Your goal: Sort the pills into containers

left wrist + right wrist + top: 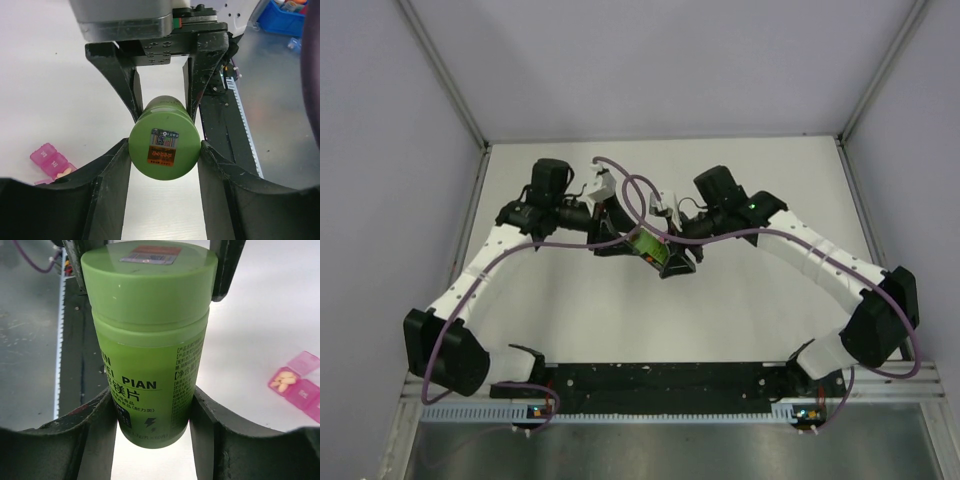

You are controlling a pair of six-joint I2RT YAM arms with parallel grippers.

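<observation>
A green pill bottle (645,243) with its cap on is held off the table between both grippers. My left gripper (165,150) is shut on the bottle's cap (164,144), which bears an orange sticker. My right gripper (152,405) is shut on the lower body of the bottle (150,370). In the top view the left gripper (620,236) and the right gripper (672,256) meet at the table's middle. The pink pill box (50,160) lies on the table below; in the right wrist view the pill box (300,385) has one compartment open with pale pills (283,380) inside. The box is hidden in the top view.
The white table (750,320) is walled by grey panels at left, right and back. A black rail (660,380) with the arm bases runs along the near edge. Purple cables (640,200) loop over the wrists.
</observation>
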